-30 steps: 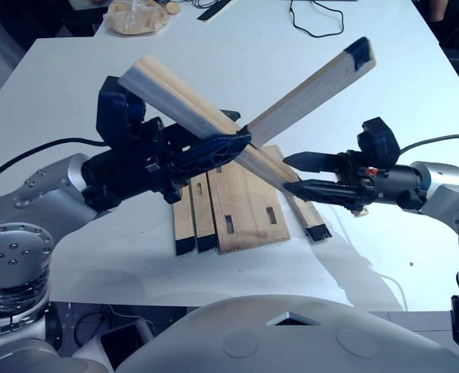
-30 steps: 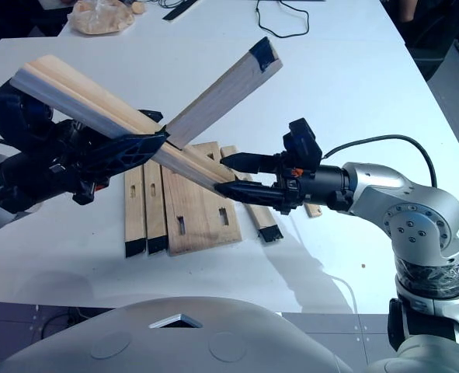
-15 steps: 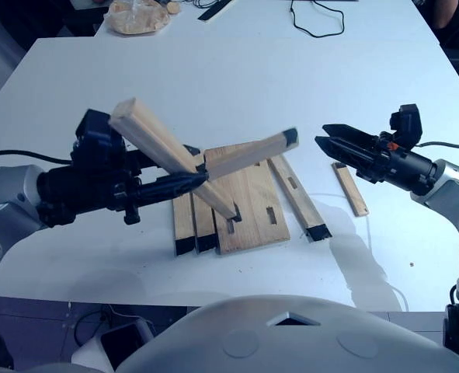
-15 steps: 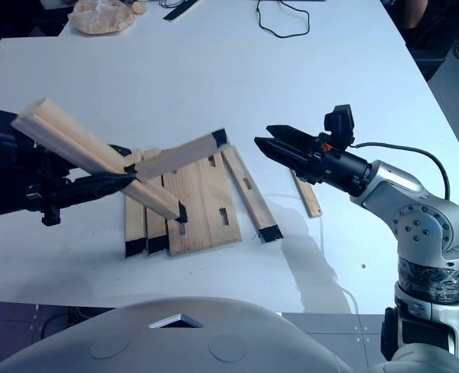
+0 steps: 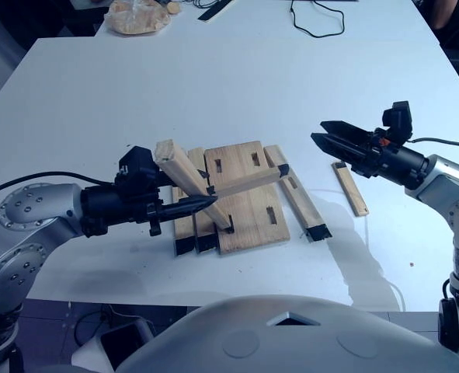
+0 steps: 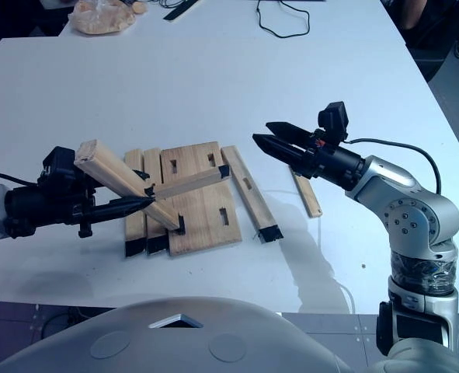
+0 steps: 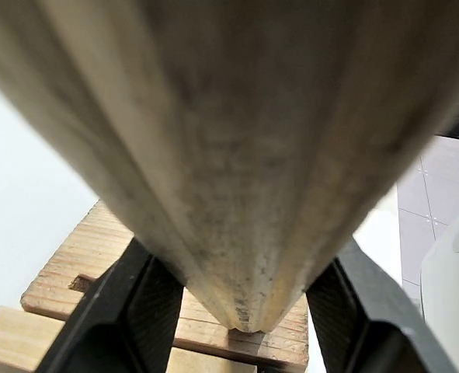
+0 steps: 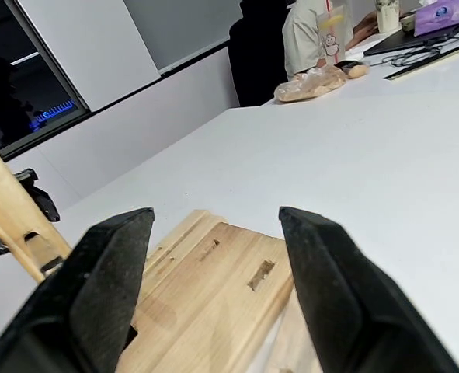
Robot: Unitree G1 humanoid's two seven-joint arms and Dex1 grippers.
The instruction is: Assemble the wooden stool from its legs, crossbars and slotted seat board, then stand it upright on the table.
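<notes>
Over the worktop (image 5: 252, 85), we are clamping left jaws on a leg (image 5: 180, 164); right jaws are hanging half open.

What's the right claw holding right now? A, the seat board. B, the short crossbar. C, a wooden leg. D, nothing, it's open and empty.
D: the right claw stands open and empty, and the short crossbar lies flat on the table near it.
</notes>
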